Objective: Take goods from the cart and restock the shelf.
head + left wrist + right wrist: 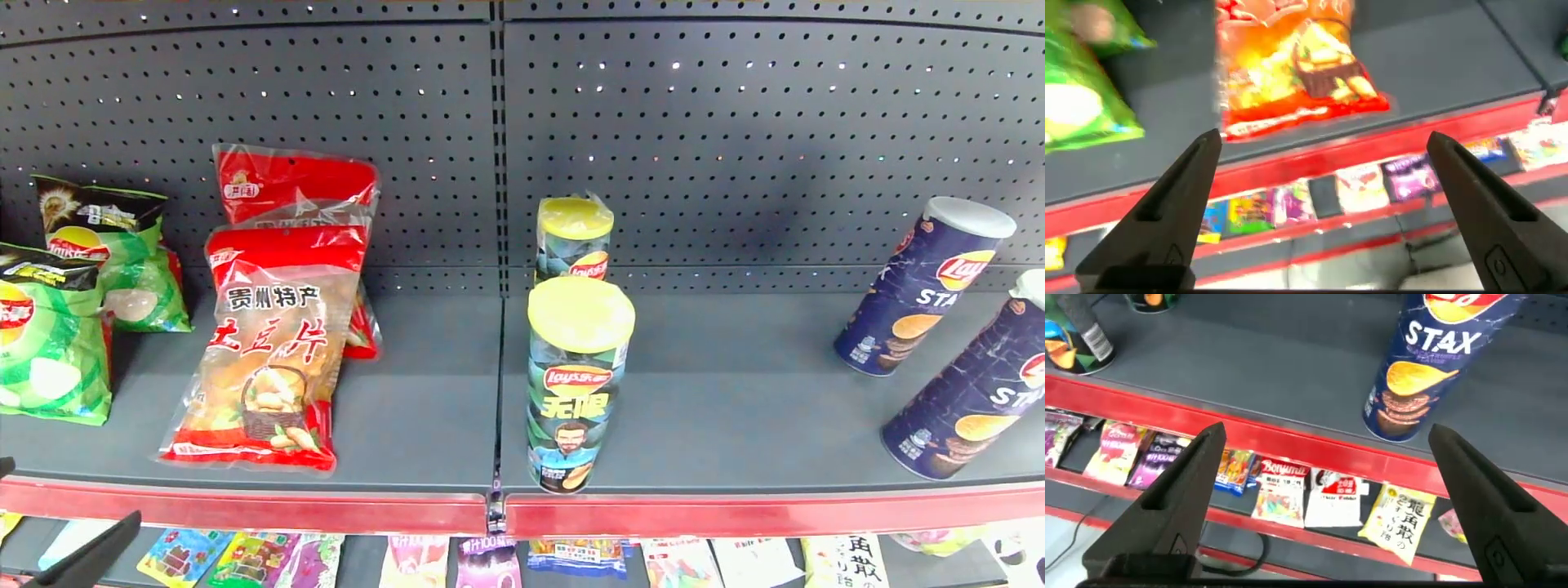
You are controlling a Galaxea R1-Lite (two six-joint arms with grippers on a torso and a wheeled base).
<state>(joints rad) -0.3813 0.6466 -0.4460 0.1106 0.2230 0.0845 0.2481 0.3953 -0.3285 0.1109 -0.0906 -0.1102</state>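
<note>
On the grey shelf (718, 408) two red bags of potato slices (273, 343) stand left of centre. Two yellow-lidded chip cans (578, 384) stand one behind the other in the middle. Two dark blue chip cans (922, 286) lean at the right. My left gripper (1324, 137) is open and empty in front of the shelf's red edge, below the front red bag (1290, 65); one of its fingers (98, 551) shows at the bottom left of the head view. My right gripper (1327, 431) is open and empty, in front of the red edge near a blue can (1437, 359).
Green chip bags (57, 327) stand at the shelf's far left. A lower shelf (522, 563) holds a row of small colourful packets (1282, 490). Bare shelf lies between the yellow-lidded cans and the blue cans. A perforated back panel (694, 122) closes the rear.
</note>
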